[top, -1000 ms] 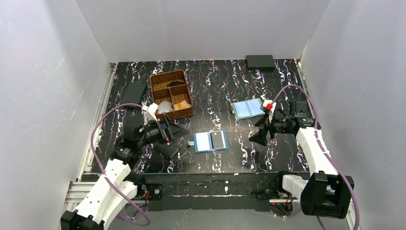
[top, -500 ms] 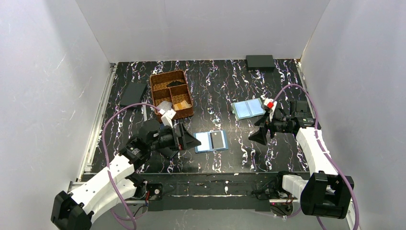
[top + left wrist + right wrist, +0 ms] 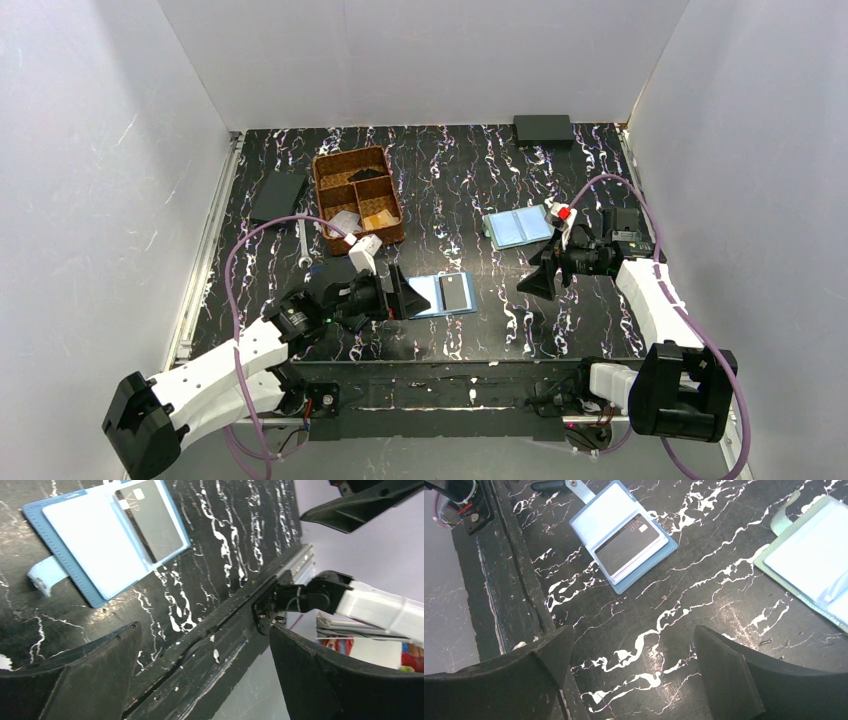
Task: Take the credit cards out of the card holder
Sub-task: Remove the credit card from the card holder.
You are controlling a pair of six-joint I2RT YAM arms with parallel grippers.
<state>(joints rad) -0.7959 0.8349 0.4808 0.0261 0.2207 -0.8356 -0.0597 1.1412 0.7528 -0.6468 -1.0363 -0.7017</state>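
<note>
Card holder [image 3: 447,294]: steel-blue stitched bifold, lying open and flat at front-centre of the marbled black table [image 3: 470,180]. Right pocket holds a dark glossy credit card [image 3: 150,522]; left pocket pale.

Left gripper [image 3: 405,297]: jaws wide, empty, just beside the holder's tab edge.

Right gripper [image 3: 537,283]: wide, empty, near the paler sky-blue holder [image 3: 518,227].

Woven basket [image 3: 358,197] lies behind.

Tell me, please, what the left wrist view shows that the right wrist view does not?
Only the left wrist view shows part of the right arm, white and black, past the front edge of the table. Only the right wrist view shows the paler holder, lying open to the right. Both show the card holder open flat, with a dark card in one pocket.
</note>
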